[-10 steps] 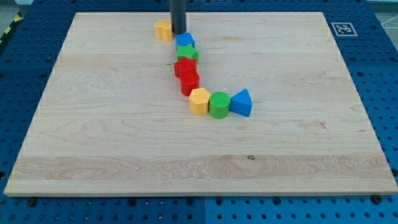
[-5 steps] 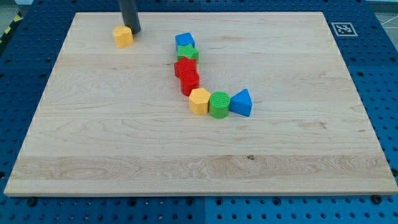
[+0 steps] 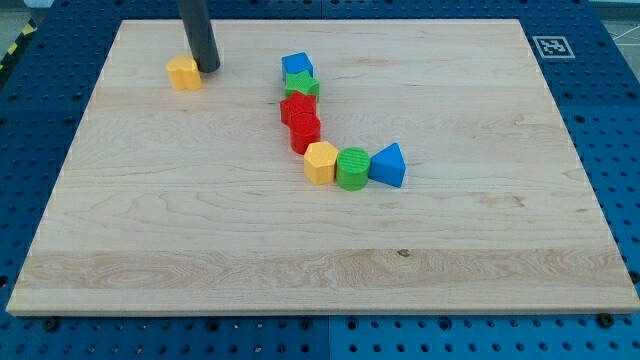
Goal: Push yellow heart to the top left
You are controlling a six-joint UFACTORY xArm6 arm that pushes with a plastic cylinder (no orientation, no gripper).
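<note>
Nearest us, down-right of our tip: blue triangular block, green cylinder, yellow hexagonal block. Farther, the yellow heart touches our tip's left. The bare rod grips nothing.

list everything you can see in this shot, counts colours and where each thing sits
wooden board: 1, light wood, fills most of the view, on a blue pegboard surface
yellow heart: 1, yellow, near the board's top left, apart from the others
blue block: 1, blue, top of the curved chain near the board's middle
green star: 1, green, just below the blue block
red blocks: 2, red, stacked down the chain below the green star
yellow hexagon block: 1, yellow, at the chain's bend
green cylinder: 1, green, right of the yellow hexagon block
blue triangular block: 1, blue, right end of the chain
marker tag: 1, black and white, top right corner
my tip: 1, dark rod, just right of the yellow heart
</note>
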